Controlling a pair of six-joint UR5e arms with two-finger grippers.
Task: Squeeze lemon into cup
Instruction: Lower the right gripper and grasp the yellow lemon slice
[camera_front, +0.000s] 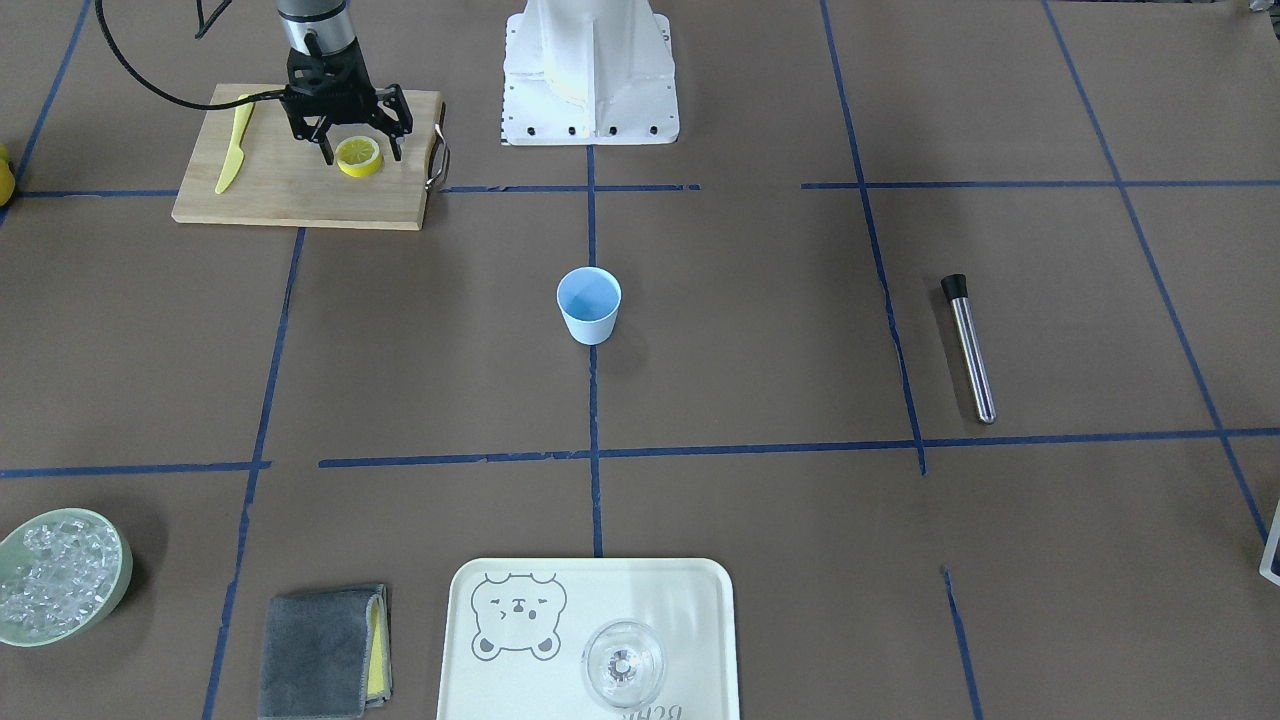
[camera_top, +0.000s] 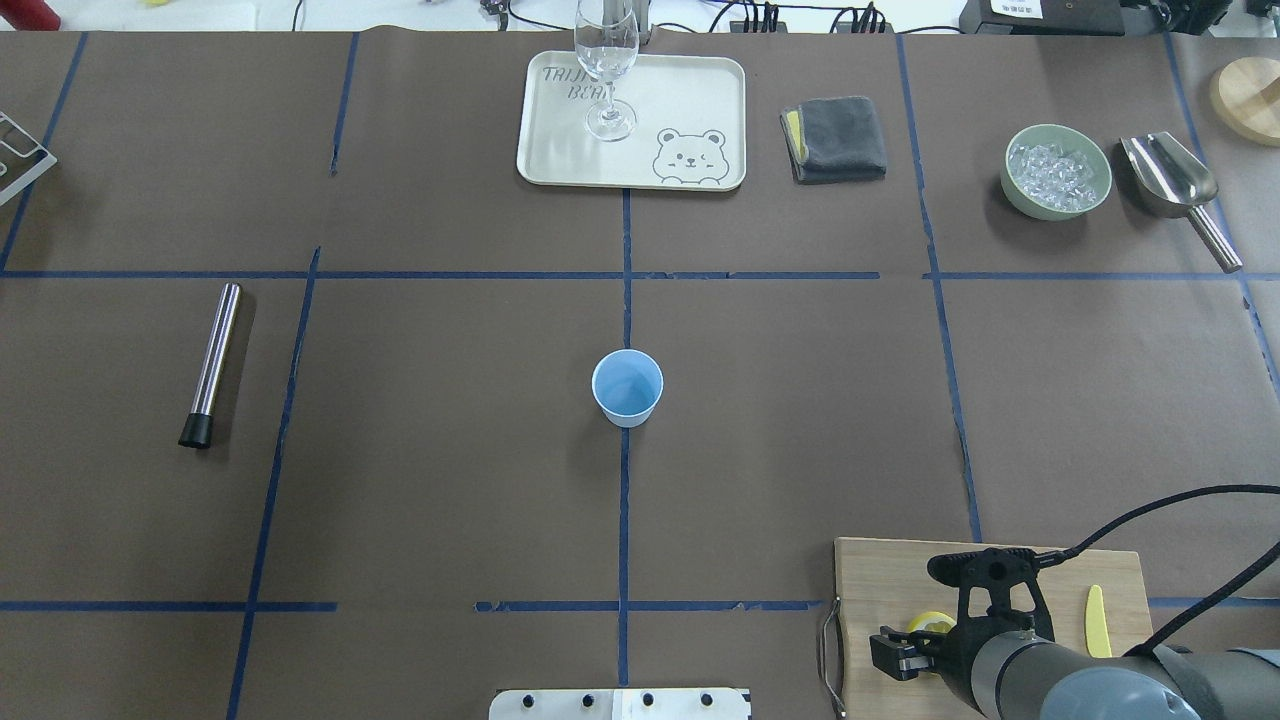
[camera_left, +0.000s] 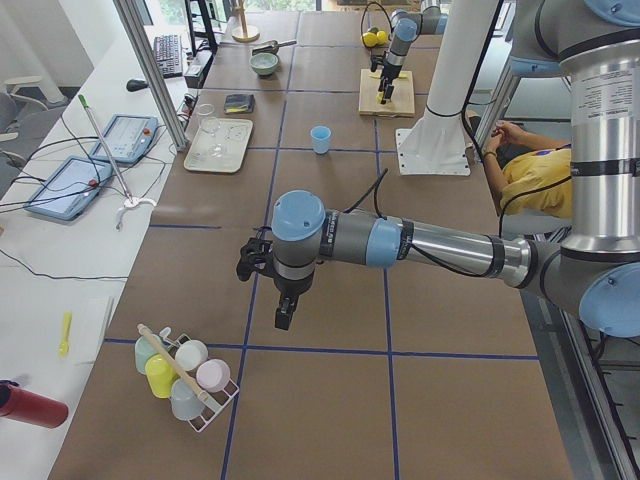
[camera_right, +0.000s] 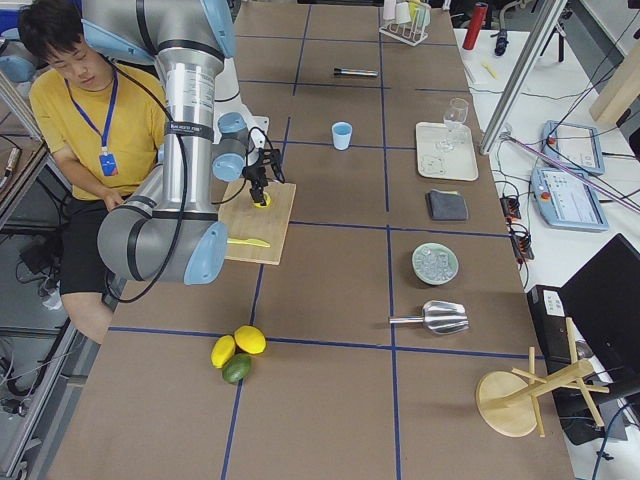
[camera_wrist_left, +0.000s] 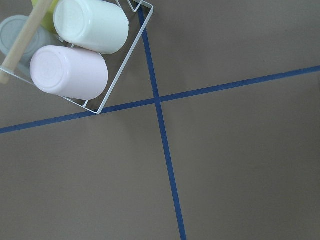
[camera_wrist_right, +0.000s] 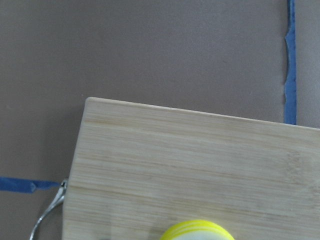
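**Right hand brackets the lemon, ready to grip**

The right gripper (camera_front: 360, 152) points straight down over the cutting board (camera_front: 300, 195) with its fingers spread wide. It holds nothing. The lemon (camera_front: 359, 157) lies flat on the board directly under the palm, between the two fingertips, with a gap showing on each side. That position suggests the hand is lined up so that closing the fingers would catch the disc by its rim. The grasp itself looks not yet made.

The wrist camera supports this: only the lemon's top edge peeks in at the bottom of its view, so the fruit sits close beneath the hand.

The yellow knife (camera_front: 232, 150) lies on the same board, off to one side of the hand and outside its fingers, so it should not get in the way.

The cup (camera_front: 589, 305) stands upright and open-mouthed well away from the hand, out toward the middle of the table. It is probably placed there so the lemon can be carried over and pressed above it.

The left gripper (camera_left: 281, 300) hangs over bare table beside a wire rack (camera_wrist_left: 122, 67), far from the work. Whether its fingers are apart cannot be told.
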